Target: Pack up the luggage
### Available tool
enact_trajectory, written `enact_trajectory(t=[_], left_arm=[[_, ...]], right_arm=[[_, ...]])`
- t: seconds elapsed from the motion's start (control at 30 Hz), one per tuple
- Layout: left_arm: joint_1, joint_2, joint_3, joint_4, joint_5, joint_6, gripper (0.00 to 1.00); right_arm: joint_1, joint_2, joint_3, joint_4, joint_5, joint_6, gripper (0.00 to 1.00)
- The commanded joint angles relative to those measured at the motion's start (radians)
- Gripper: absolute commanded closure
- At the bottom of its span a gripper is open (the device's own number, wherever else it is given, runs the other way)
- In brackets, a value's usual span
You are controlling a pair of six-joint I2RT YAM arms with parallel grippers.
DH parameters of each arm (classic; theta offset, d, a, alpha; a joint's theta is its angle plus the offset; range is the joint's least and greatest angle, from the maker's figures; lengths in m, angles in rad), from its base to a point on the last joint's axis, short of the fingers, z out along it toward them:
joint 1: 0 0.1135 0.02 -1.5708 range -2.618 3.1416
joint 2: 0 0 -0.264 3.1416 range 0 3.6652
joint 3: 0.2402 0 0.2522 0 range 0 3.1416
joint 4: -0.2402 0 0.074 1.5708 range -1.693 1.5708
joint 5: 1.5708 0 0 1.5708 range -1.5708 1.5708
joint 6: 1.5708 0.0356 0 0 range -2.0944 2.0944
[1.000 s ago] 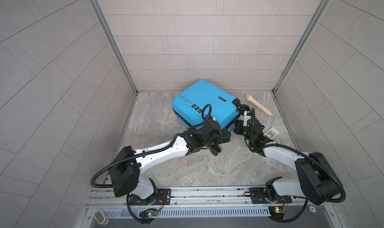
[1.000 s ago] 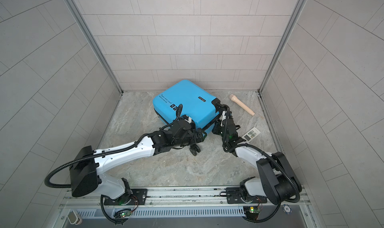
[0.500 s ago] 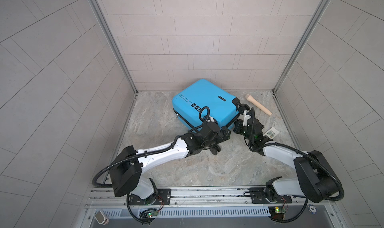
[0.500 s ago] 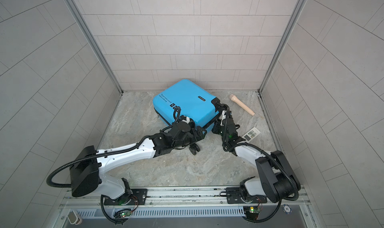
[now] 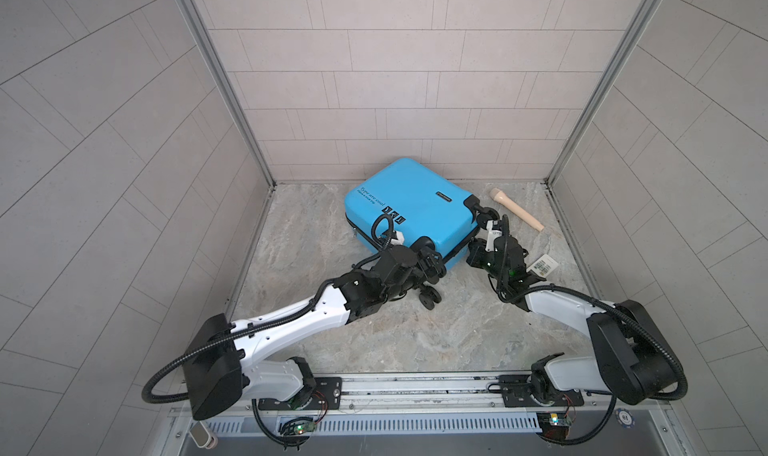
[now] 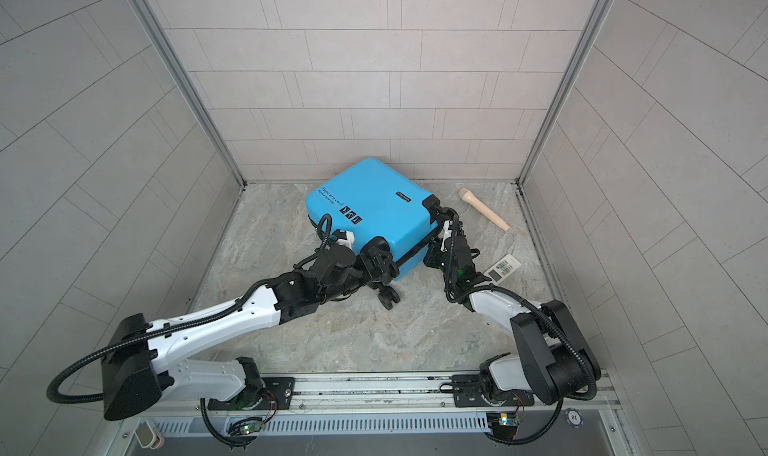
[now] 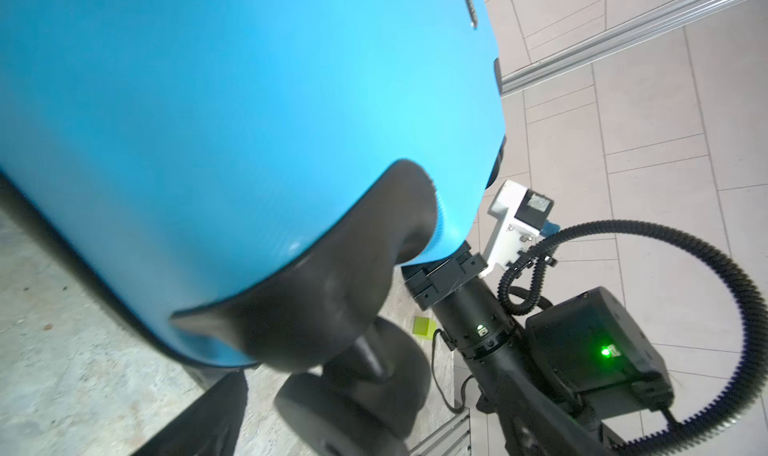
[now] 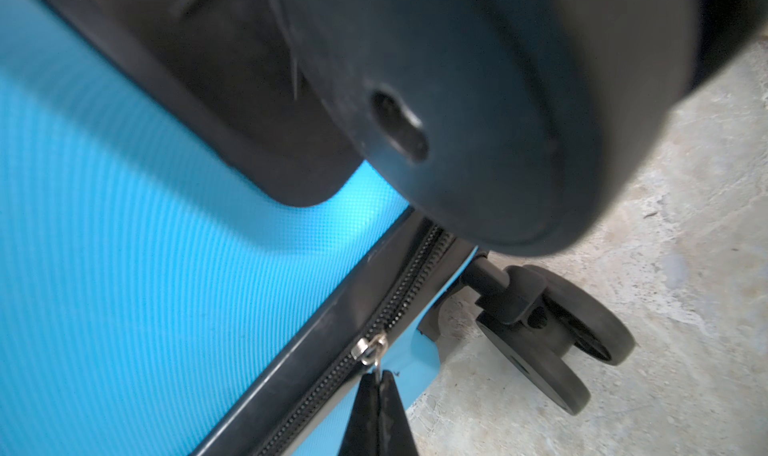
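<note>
Lying on the marble floor (image 5: 316, 233) near the back wall, the luggage (image 5: 415, 200) shows its printed face upward and its shell halves together in both top views. The left gripper (image 5: 432, 262) stands at the near corner, just above a spinner wheel (image 5: 430, 299), with its jaws spread wide. The right gripper (image 8: 376, 395) is at the wheel-side edge, fingertips pressed together on the zipper pull (image 8: 374, 356). A beige handle-shaped object (image 5: 517, 209) and a white remote (image 5: 542, 265) lie right of the luggage.
</note>
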Motion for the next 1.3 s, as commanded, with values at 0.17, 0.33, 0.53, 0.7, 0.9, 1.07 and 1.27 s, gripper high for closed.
enact_trajectory(t=[0.17,0.33,0.53,0.7,0.9,1.07,1.27], left_arm=[[-0.013,-0.01,0.07,-0.121,0.09,-0.021,0.01],[-0.035,0.044,0.125,-0.08,0.126,-0.041,0.0],[-0.034,0.084,0.159,-0.052,0.114,-0.044,0.0],[-0.024,0.135,0.154,0.017,0.118,-0.071,0.0],[-0.01,0.186,0.18,0.077,0.088,-0.086,0.0],[-0.004,0.201,0.177,0.091,0.053,-0.101,0.01],[0.014,0.181,0.144,0.127,-0.008,-0.126,0.08]], right_arm=[[-0.001,0.029,-0.008,-0.04,-0.015,0.003,1.0],[0.0,0.023,-0.01,-0.042,-0.014,0.003,1.0],[-0.001,0.023,-0.01,-0.036,-0.015,0.007,1.0],[-0.001,0.021,-0.009,-0.028,-0.016,0.013,1.0],[-0.001,0.022,-0.013,-0.023,-0.017,0.016,1.0],[-0.001,0.018,-0.014,-0.023,-0.016,0.014,1.0],[-0.002,0.027,-0.018,-0.011,-0.017,0.017,1.0]])
